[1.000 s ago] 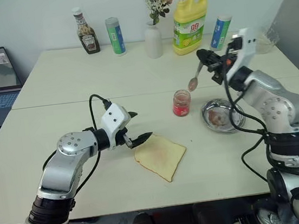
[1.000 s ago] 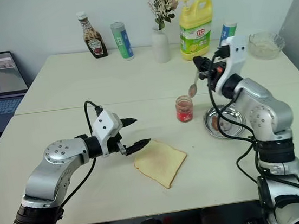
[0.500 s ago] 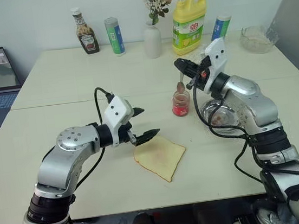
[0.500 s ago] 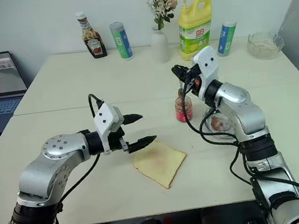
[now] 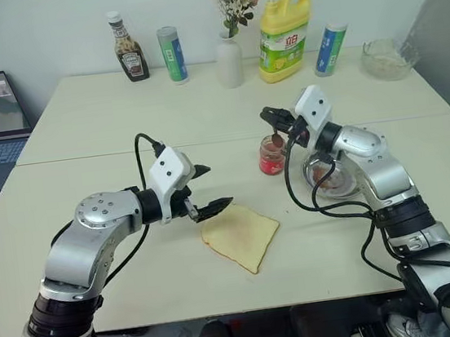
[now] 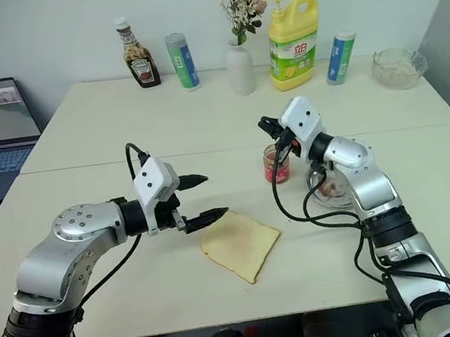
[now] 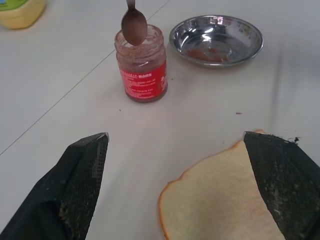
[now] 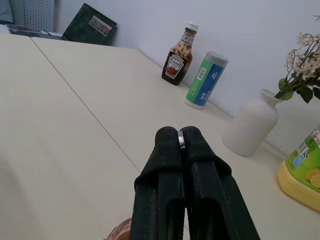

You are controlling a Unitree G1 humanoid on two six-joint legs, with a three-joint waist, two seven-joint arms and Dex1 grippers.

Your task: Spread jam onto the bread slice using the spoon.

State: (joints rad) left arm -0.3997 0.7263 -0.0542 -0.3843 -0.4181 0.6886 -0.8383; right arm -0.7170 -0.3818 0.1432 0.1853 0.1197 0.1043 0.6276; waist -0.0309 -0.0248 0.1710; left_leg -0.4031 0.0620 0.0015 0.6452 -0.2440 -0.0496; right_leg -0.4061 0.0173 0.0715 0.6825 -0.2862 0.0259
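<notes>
Right tool (image 6: 269, 124) clenched on spoon (image 7: 134, 25), bowl at mouth of jam jar (image 5: 273, 154), left tool (image 5: 208, 191) released beside bread slice (image 5: 241, 235), which sits near side of jar, mostly bare — scooping underway, spreading barely begun.

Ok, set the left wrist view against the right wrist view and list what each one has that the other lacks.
Left wrist view: the bread slice, the steel dish, the spoon bowl at the mouth of the jam jar, and the open left gripper.

Right wrist view: the ketchup bottle, green-blue can, white vase, and the right gripper shut on the spoon handle.

Both: the pale table, spoon, jar and yellow bottle.
</notes>
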